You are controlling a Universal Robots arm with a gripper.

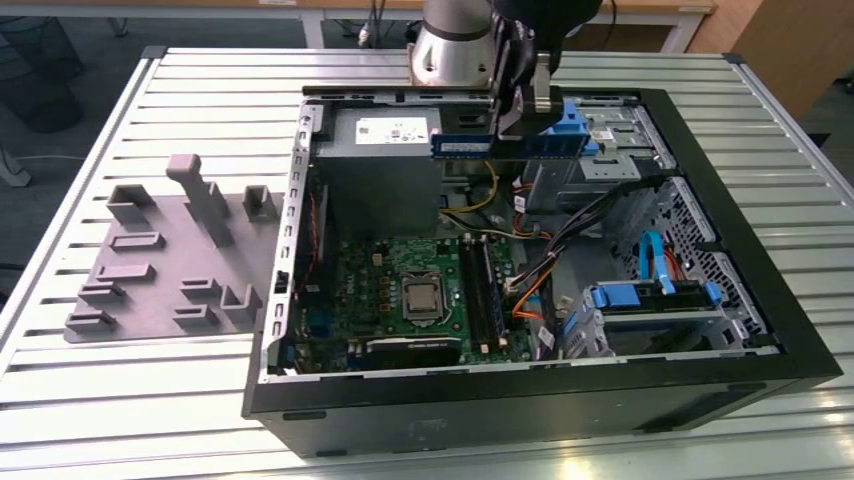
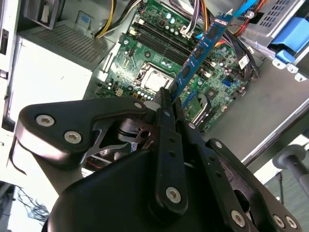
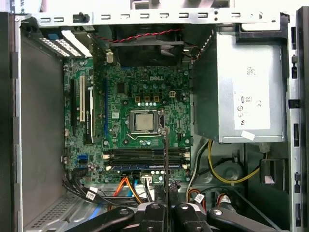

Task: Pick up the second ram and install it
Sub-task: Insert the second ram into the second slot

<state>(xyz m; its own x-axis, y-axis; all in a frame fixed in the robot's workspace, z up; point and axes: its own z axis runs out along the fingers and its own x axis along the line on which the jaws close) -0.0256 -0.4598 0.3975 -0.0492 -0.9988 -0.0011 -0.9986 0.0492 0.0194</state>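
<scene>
Fingers point(image 2: 163, 116) closed on the second ram point(image 2: 200, 48), held up over the far end of the open computer case point(image 1: 534, 385), above the gap between power supply point(image 1: 374, 180) and drive cage point(image 1: 607, 170) in the exterior view. Its long axis runs across that view, roughly crosswise to the memory slots point(image 1: 477, 290) on the motherboard point(image 1: 387, 270), which sit lower and nearer that camera. It likely needs a turn before it lines up. Loose cables point(image 1: 574, 235) just beside the slots could snag.
</scene>
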